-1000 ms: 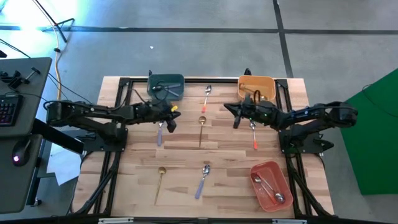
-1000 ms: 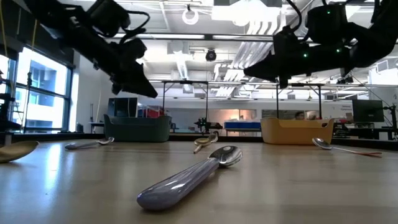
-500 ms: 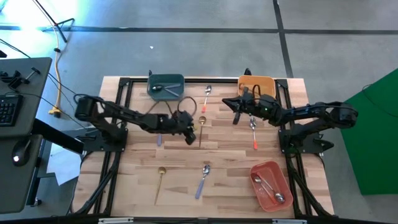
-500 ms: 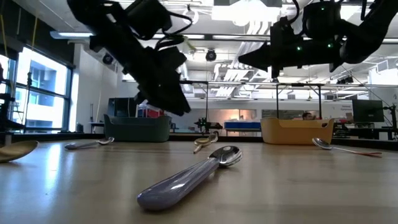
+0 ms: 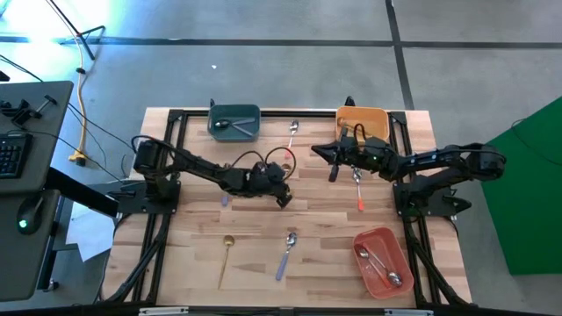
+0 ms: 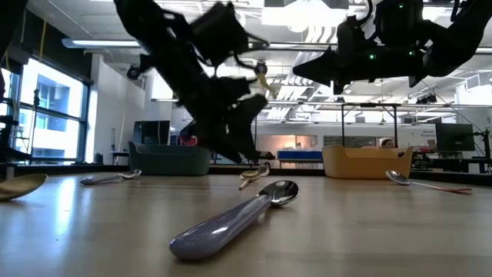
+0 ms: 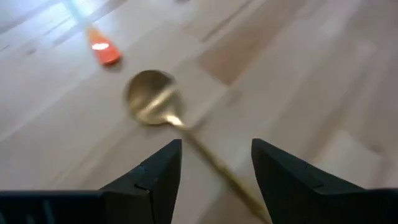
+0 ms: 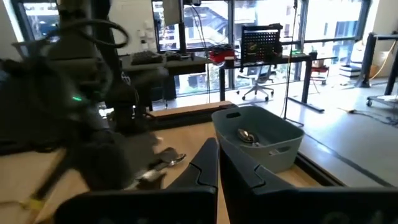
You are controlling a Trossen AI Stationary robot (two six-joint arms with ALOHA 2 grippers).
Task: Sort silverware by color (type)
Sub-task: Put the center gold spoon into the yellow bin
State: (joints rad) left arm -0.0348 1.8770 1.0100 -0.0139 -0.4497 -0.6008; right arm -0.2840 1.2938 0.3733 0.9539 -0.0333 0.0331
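While the teal bin (image 5: 234,122) and red-pink bin (image 5: 383,260) each hold a piece or two, roughly six pieces of silverware remain loose. The left gripper (image 5: 283,195), partly open and empty, hovers over the gold spoon (image 7: 152,103) mid-table; the right gripper (image 5: 332,161), closed and empty, waits by the orange bin (image 5: 362,122), whose contents I can't make out.

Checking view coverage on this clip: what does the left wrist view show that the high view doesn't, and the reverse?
Only the left wrist view: the left gripper open, its fingers either side of the gold spoon's handle.

Only the high view: the teal bin, orange bin, red-pink bin, the other spoons, and the right gripper near the orange bin.

Both: the table, that gold spoon, and an orange-red handle tip.
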